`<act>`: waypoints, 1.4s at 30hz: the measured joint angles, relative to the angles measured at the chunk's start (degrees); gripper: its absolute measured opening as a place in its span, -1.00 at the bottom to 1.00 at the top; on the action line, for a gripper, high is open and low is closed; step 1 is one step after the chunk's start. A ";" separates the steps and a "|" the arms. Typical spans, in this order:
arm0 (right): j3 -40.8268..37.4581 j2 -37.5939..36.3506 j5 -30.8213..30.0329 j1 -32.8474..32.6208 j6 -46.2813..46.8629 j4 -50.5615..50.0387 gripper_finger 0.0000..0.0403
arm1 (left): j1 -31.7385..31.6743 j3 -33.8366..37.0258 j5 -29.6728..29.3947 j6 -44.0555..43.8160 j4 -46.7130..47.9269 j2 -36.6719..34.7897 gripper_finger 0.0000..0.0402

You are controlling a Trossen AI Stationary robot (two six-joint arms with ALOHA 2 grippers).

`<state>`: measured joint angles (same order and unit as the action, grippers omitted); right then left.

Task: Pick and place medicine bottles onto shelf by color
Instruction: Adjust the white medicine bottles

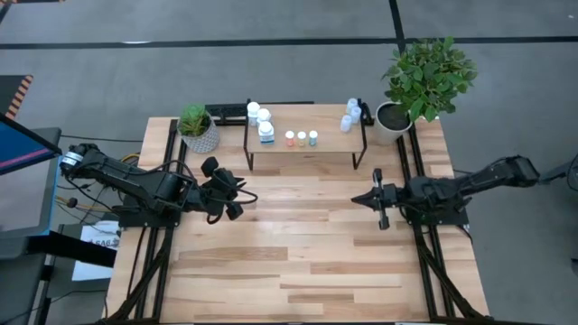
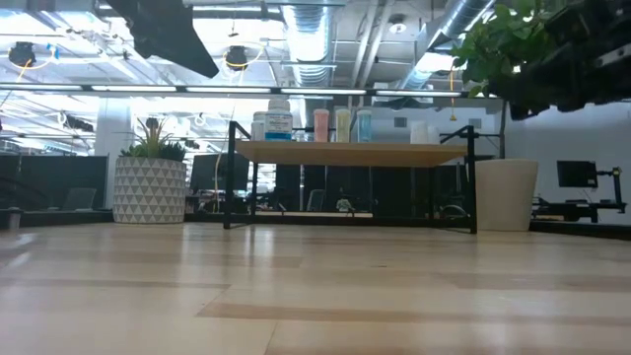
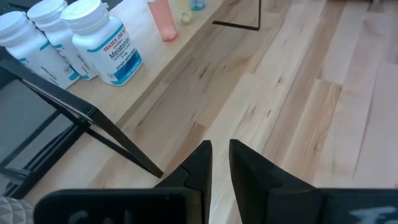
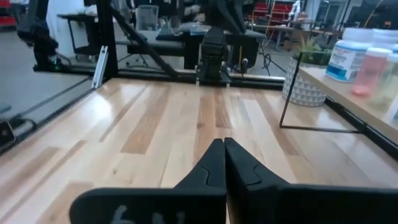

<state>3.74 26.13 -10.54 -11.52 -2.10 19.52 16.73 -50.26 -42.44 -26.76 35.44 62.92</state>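
The shelf [image 1: 307,148] stands at the table's far side on thin black legs. At its left end are white medicine bottles [image 1: 263,122] with blue labels [image 3: 102,40]. Three small coloured ones [image 1: 302,138] stand in the middle and pale-blue ones [image 1: 352,113] at its right end. My left gripper [image 1: 246,196] hovers in front of the shelf's left end; its fingers [image 3: 221,149] are a narrow gap apart with nothing between them. My right gripper [image 1: 357,199] hangs near the shelf's right front leg, pointing level toward the table's left edge. It is shut and empty [image 4: 224,146].
A small plant in a patterned white pot [image 1: 197,131] stands left of the shelf. A large leafy plant in a white pot [image 1: 415,86] stands to its right. Bare wooden tabletop [image 1: 298,262] lies between the arms and toward the near edge.
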 joint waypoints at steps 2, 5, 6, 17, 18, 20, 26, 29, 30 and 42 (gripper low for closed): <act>-0.87 -0.04 2.55 2.11 -0.86 0.06 -0.96 | 0.00 0.00 0.00 -0.05 -0.42 0.00 -0.79; -3.04 0.00 5.16 5.12 -0.43 2.51 -0.95 | -0.02 0.00 0.00 -0.48 -0.48 0.00 -0.79; -3.24 0.05 5.98 5.94 0.20 2.87 -0.95 | -0.02 0.00 0.00 -0.78 -0.48 0.00 -0.79; -3.29 0.07 7.36 9.16 1.54 2.23 -0.91 | -0.98 0.00 -0.47 2.68 -6.20 0.00 -0.79; -3.29 0.07 7.37 9.38 1.61 1.63 -0.90 | -1.44 0.00 -0.49 3.97 -8.04 0.00 -0.79; -3.29 0.09 7.33 9.47 1.65 0.34 -0.88 | -2.60 0.00 -0.51 6.98 -12.74 0.00 -0.79; -3.33 0.11 7.28 9.36 1.65 -4.24 -0.86 | -9.80 -0.90 0.33 17.24 -26.07 0.00 -0.79; -3.34 0.11 7.27 9.36 1.65 -6.60 -0.87 | -15.50 -4.06 4.46 20.86 -26.44 0.00 -0.79; -3.35 0.11 7.27 9.36 1.65 -7.28 -0.87 | -17.59 -5.14 6.51 21.70 -26.42 0.00 -0.79; -3.40 0.09 7.23 9.36 1.65 -15.05 -0.87 | -37.23 -18.04 25.85 27.80 -22.33 3.91 -0.79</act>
<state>0.34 26.22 -3.31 -2.15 -0.45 4.47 -20.50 -68.30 -16.58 1.05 13.11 66.83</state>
